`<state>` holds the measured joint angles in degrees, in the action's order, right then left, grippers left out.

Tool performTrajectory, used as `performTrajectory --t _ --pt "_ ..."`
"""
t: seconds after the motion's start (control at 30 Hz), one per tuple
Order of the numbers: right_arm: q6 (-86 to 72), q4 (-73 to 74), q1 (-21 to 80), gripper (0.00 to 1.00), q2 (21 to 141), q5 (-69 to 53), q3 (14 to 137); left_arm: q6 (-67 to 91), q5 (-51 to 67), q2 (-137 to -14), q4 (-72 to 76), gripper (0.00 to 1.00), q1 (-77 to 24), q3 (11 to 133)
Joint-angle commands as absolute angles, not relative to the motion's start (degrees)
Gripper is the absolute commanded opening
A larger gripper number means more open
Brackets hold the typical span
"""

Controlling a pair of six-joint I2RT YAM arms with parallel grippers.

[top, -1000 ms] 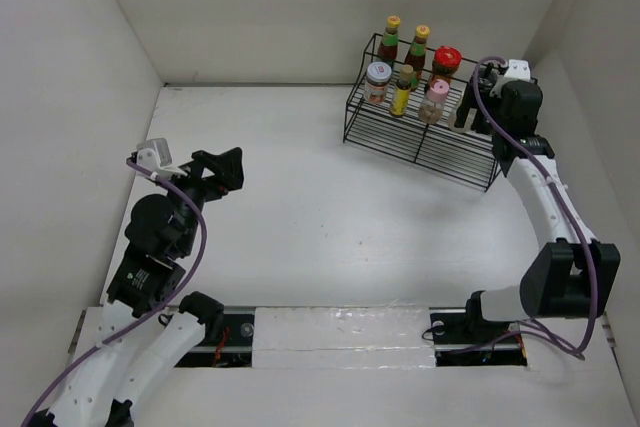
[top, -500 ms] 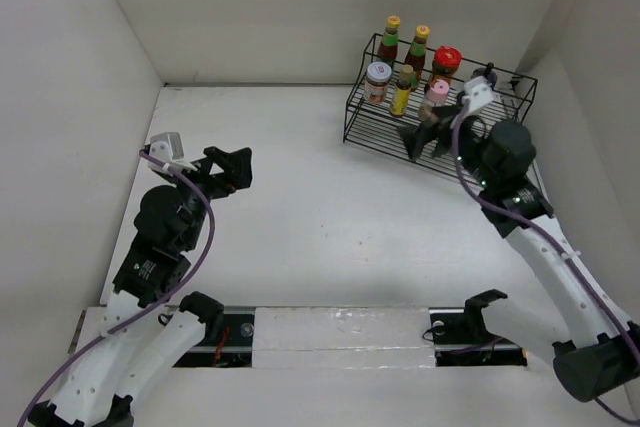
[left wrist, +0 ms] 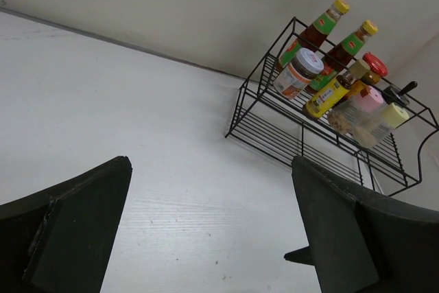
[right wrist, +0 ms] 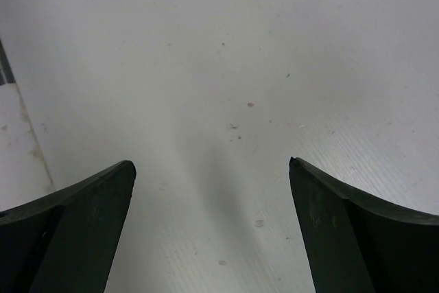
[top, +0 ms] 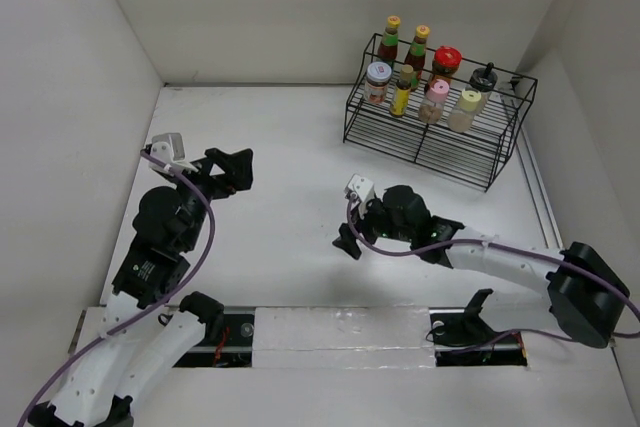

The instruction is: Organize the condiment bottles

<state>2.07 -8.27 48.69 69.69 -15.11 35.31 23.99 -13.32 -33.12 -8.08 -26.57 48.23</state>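
The condiment bottles (top: 434, 99) are all standing in two rows in the black wire rack (top: 420, 142) at the table's (top: 290, 137) far right corner. The right gripper (right wrist: 210, 169) is hanging over bare table well apart from them, fingers spread wide and holding nothing. The left gripper (left wrist: 211, 169) is also spread wide and empty, and is facing the rack.

Eight condiment bottles (top: 434, 100) stand upright in two rows on the black wire rack (top: 400, 133).
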Motion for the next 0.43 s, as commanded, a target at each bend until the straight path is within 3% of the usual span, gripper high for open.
performTrajectory --t 0.0,0.4 --pt "1.3 -19.6 49.4 0.99 70.8 -9.1 35.4 22.1 -12.5 -31.7 -5.0 0.99 -26.6 49.9" --pt "2.9 -20.9 52.6 0.99 75.8 -6.9 37.2 21.4 -10.5 -33.8 -5.0 0.99 -26.6 50.4"
